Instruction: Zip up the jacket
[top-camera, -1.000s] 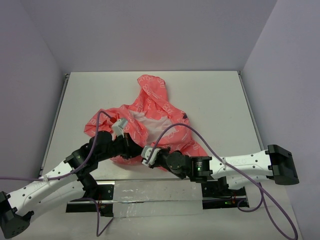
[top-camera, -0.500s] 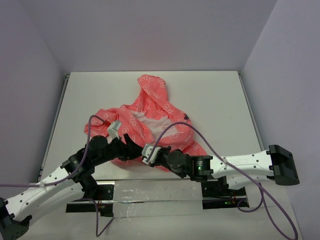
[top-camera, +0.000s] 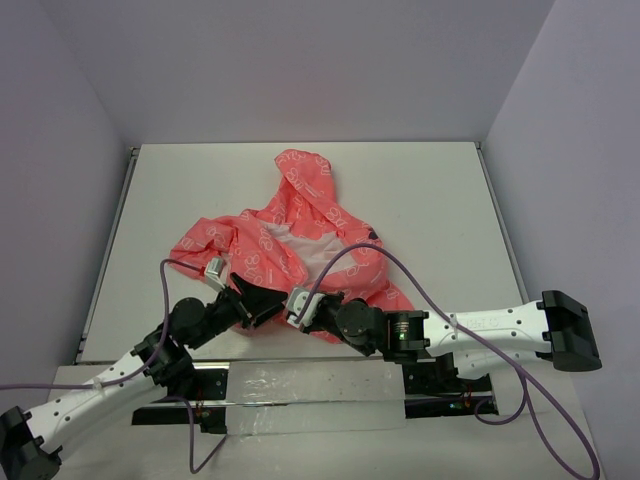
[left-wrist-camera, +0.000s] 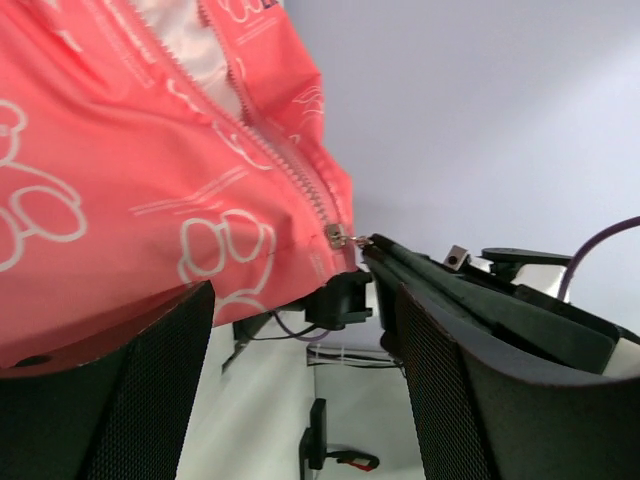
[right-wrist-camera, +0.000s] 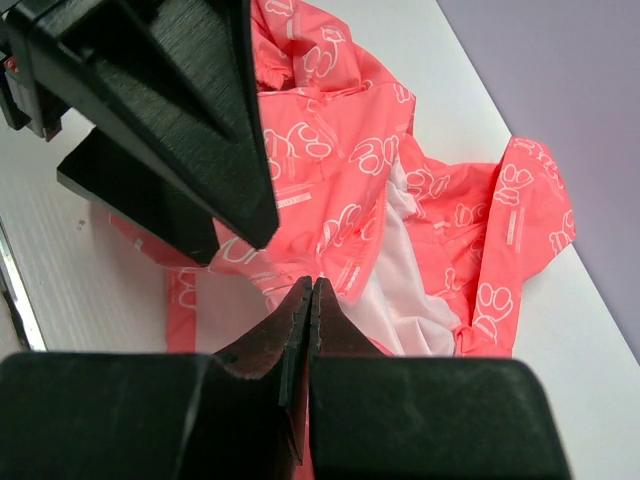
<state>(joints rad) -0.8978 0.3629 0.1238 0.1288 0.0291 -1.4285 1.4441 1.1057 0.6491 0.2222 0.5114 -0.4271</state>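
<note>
The coral-pink jacket (top-camera: 300, 235) lies crumpled in the middle of the table, hood toward the back, pale lining showing at the open front. In the left wrist view its zipper (left-wrist-camera: 285, 165) runs down to a metal slider (left-wrist-camera: 337, 236) at the bottom hem. My right gripper (top-camera: 303, 304) is shut, its tips pinching the small pull at that slider; in the right wrist view its fingers (right-wrist-camera: 330, 335) are pressed together over the jacket (right-wrist-camera: 400, 170). My left gripper (top-camera: 262, 303) stands open just left of it, its jaws wide apart beside the hem and holding nothing.
The white table (top-camera: 420, 200) has raised edges left and right, with walls close behind. A purple cable (top-camera: 400, 275) loops over the jacket's right side. The metal base rail (top-camera: 300, 385) runs along the near edge.
My left gripper has opened and let go of the jacket. Its arm has turned it nearly on the spot. The right gripper has stayed shut in place.
</note>
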